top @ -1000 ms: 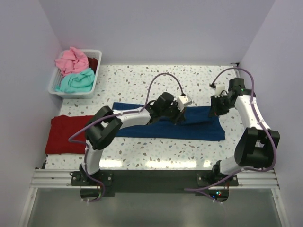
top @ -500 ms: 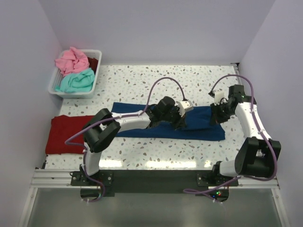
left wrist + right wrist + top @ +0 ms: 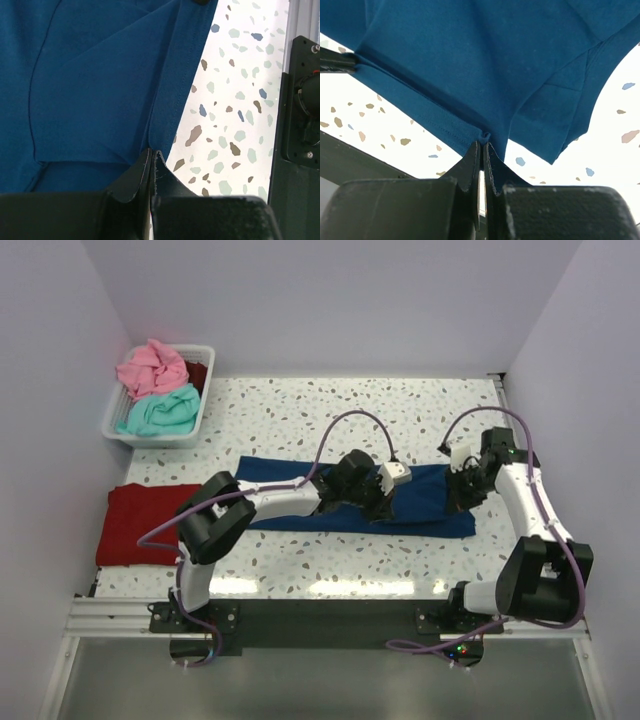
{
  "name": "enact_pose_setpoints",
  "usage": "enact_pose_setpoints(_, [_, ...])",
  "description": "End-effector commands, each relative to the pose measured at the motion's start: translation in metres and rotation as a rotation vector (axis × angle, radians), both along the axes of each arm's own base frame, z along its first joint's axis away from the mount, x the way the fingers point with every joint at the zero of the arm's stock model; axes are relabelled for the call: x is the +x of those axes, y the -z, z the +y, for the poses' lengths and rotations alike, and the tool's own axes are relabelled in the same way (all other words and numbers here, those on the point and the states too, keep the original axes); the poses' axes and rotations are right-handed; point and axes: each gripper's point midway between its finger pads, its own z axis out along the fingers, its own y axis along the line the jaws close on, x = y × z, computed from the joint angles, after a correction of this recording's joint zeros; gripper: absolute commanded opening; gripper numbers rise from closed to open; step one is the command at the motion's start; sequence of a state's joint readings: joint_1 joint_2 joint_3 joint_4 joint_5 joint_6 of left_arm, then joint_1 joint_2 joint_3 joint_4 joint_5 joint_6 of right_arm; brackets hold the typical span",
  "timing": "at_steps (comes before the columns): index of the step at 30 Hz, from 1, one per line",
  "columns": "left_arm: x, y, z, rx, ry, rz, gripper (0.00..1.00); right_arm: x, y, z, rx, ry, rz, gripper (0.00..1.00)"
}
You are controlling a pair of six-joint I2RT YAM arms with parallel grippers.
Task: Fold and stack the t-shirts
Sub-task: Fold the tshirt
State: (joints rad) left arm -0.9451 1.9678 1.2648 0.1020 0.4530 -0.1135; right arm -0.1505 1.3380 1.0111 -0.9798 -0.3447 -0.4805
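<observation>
Left pincer (image 3: 151, 152) first: on its wrist feed I see the two black fingers pressed together at the bottom centre of the frame. The stitched hem of the navy blue cloth t-shirt (image 3: 90, 75) is nipped between their tips. The shirt fills the left and top of that view, creased and doubled over itself. The white speckled desk (image 3: 235, 100) shows bare down the right side.

On the other wrist feed the right pincer (image 3: 482, 145) is clamped just as tight, with a small pucker of the same shirt's hem caught between its tips at the lower centre. The blue cloth spreads across the upper half of that frame. A folded flap of it reaches down on the right.

From overhead, the navy shirt lies as a long band across the middle of the frame. I have the left pincer on it about halfway along, close to its lower edge. The right pincer is at its right end.

Further out, a dark red t-shirt (image 3: 135, 520) lies flat at the lower left, near the navy shirt's left end but not touching it. In the upper left corner sits a white plastic basket (image 3: 150, 441), well apart from both. It holds a bunched pink t-shirt (image 3: 150, 368) toward the back and a teal t-shirt (image 3: 160, 412) in front of it, the two touching.
</observation>
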Motion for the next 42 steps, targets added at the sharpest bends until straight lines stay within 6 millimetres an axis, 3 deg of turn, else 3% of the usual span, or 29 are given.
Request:
enact_pose_setpoints(1, [0.006, -0.010, 0.001, 0.012, 0.011, -0.051, 0.00, 0.002, 0.009, -0.010, -0.053, -0.024, 0.015, 0.00])
enact_pose_setpoints(6, [0.041, -0.028, 0.000, -0.022, -0.025, -0.110, 0.00, 0.022, 0.001, -0.007, -0.028, -0.009, -0.024, 0.00])
enact_pose_setpoints(13, [0.079, -0.025, 0.003, -0.018, -0.071, -0.112, 0.00, 0.065, -0.005, -0.008, -0.002, 0.015, -0.058, 0.00])
enact_pose_setpoints(17, [0.095, -0.016, 0.003, -0.001, -0.088, -0.122, 0.00, 0.091, 0.010, -0.010, 0.013, 0.021, -0.031, 0.00])
enact_pose_setpoints(25, [0.130, 0.004, 0.014, 0.038, -0.146, -0.145, 0.01, 0.118, 0.035, -0.012, 0.024, 0.039, 0.019, 0.00])
enact_pose_setpoints(28, [0.129, 0.010, 0.019, 0.069, -0.134, -0.128, 0.19, 0.124, 0.033, -0.015, 0.005, 0.057, 0.013, 0.22])
enact_pose_setpoints(29, [0.128, 0.002, 0.021, 0.061, -0.132, -0.130, 0.24, 0.126, 0.029, -0.016, -0.001, 0.062, 0.004, 0.35])
enact_pose_setpoints(31, [0.127, -0.011, 0.037, 0.061, -0.137, -0.129, 0.34, 0.129, 0.017, -0.020, -0.019, 0.071, -0.026, 0.43])
enact_pose_setpoints(35, [0.119, -0.032, 0.081, 0.090, -0.114, -0.143, 0.43, 0.120, -0.005, -0.016, -0.015, 0.067, -0.047, 0.43])
enact_pose_setpoints(38, [0.115, -0.030, 0.125, 0.139, -0.126, -0.123, 0.49, 0.109, -0.007, -0.004, -0.006, 0.042, -0.027, 0.40])
enact_pose_setpoints(42, [0.123, -0.014, 0.163, 0.258, -0.160, -0.119, 0.45, 0.096, 0.007, 0.012, -0.017, 0.009, 0.027, 0.32])
